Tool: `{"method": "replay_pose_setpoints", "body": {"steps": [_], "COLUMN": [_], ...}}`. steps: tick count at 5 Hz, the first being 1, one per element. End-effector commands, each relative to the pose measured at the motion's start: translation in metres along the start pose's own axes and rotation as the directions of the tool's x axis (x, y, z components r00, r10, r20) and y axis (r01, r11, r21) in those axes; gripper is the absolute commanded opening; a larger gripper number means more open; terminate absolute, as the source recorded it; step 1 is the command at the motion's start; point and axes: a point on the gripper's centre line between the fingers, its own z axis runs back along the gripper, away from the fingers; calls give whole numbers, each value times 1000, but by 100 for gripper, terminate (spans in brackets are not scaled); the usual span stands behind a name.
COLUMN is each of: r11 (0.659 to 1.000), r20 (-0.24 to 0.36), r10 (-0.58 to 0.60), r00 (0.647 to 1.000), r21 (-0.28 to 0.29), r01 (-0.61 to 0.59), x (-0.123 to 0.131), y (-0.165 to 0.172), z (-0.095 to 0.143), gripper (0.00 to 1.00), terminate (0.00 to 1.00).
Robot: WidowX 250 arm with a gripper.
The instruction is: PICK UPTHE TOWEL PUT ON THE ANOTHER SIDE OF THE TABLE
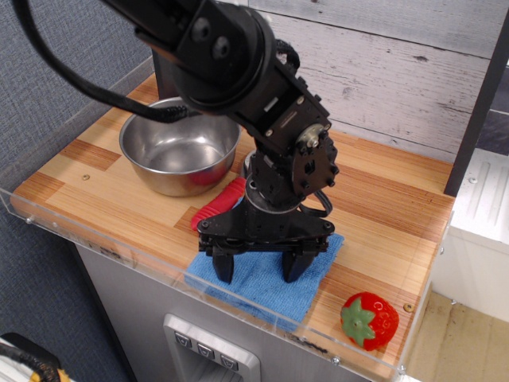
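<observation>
Bare table [390, 203] lies open at the right rear; bowl [180, 145] blocks the left, strawberry [369, 321] the front-right corner.

Blue towel [258, 280] lying flat at the front edge of the counter [382, 199].
It is resting spread on the light and dark brown planks, its near corner reaching the clear acrylic rim.

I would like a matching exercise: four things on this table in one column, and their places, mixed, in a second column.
Things:
1. towel
2. steel bowl
3. strawberry toy
4. tool

Places:
A. front right corner of the table
B. back left part
C. front edge, middle
D. standing on the towel, fingers spread

Pairs: 1-C, 2-B, 3-A, 4-D
</observation>
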Motion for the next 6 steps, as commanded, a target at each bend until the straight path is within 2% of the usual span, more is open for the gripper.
{"method": "replay_pose_setpoints", "body": {"steps": [1,4,5,6], "r11": [998,996,990,984], "r20": [77,207,239,184], "r10": [17,4,-8,-14], "r00": [997,978,971,983], "r21": [-56,-92,-137,-171], "r01": [-13,16,42,46], "x": [7,24,34,45], "y": [-4,-13,-20,-18], "z": [20,75,108,136], "gripper": [100,100,100,100], "terminate": [0,0,0,0]}}
